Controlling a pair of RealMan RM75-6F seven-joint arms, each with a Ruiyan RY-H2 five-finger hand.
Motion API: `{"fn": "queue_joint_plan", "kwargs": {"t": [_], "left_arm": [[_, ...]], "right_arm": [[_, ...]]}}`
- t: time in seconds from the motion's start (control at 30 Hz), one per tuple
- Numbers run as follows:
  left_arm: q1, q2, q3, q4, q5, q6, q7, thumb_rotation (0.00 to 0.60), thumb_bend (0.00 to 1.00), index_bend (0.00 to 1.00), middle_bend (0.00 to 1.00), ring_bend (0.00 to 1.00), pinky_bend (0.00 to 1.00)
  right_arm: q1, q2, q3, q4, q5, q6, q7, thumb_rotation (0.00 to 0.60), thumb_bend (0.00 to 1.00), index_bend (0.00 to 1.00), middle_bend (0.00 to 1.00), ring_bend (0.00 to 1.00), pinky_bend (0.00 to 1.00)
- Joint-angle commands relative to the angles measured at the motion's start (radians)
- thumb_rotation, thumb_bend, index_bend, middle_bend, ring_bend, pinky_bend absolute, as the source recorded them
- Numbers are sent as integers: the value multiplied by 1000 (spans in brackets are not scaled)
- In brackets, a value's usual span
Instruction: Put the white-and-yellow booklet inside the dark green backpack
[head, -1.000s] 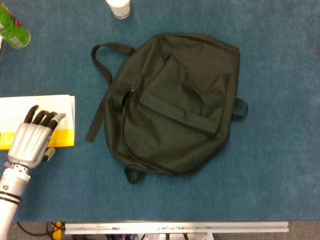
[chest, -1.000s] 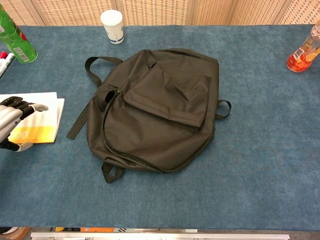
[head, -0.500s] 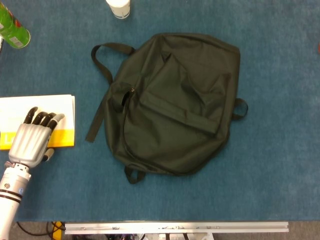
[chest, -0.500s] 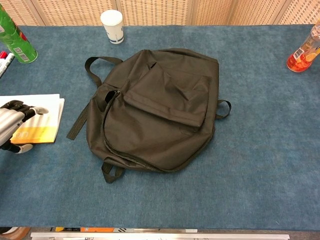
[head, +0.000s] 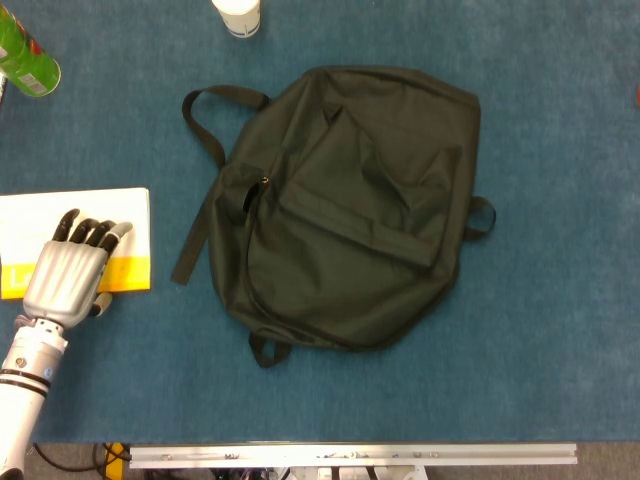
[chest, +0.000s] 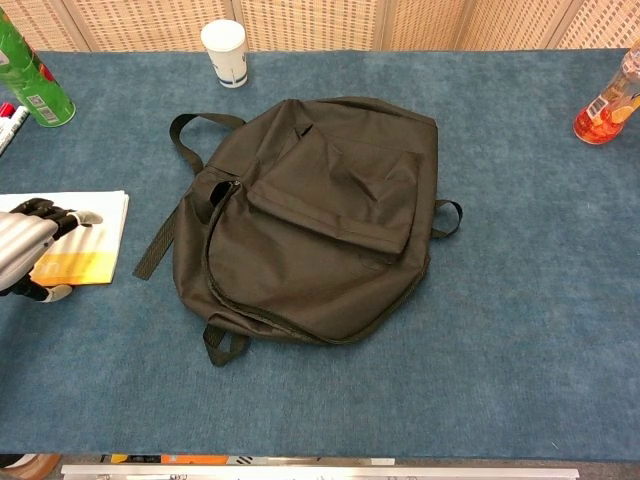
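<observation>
Your left hand (head: 68, 272) is lying palm down on the booklet (head: 120, 235) at the left edge of the table (head: 560, 330), its dark fingertips (head: 92, 232) reaching onto the white part of the cover while the palm is covering the yellow band along the booklet's near edge. The fingers are lying close together and fairly straight, pressing on the cover rather than wrapping around it; the thumb is sitting just off the booklet's near edge, and you cannot tell from either view whether it is hooking under that edge. Your right hand is not appearing in either camera. The booklet is lying flat and closed on the table, well apart from the backpack (head: 350, 200) and outside it. The backpack is lying flat in the middle of the table with its front pocket facing up, one strap (head: 205, 115) looping out toward the far left and another strap (head: 193, 245) trailing toward the booklet. A white cup (chest: 224, 52) is standing at the far edge, a green can (chest: 28, 75) at the far left corner, and an orange bottle (chest: 607, 105) at the far right corner.
</observation>
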Motion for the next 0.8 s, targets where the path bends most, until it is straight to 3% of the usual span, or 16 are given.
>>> {"fn": "queue_joint_plan", "kwargs": {"t": [0.03, 0.53, 0.8], "left_arm": [[-5, -1, -2, -1, -11, -12, 6, 600, 168, 155, 215, 175, 99], [-19, -3, -9, -9, -28, -14, 2, 600, 168, 159, 216, 176, 99], [-37, -26, -39, 21, -35, -6, -50, 600, 197, 232, 270, 202, 136]], "right_arm": [[-1, 0, 0, 1, 1, 1, 2, 600, 156, 413, 439, 345, 499], [-12, 3, 2, -1, 5, 12, 6, 600, 156, 413, 439, 345, 499], [-21, 5, 4, -1, 11, 21, 15, 600, 155, 413, 439, 345, 499]]}}
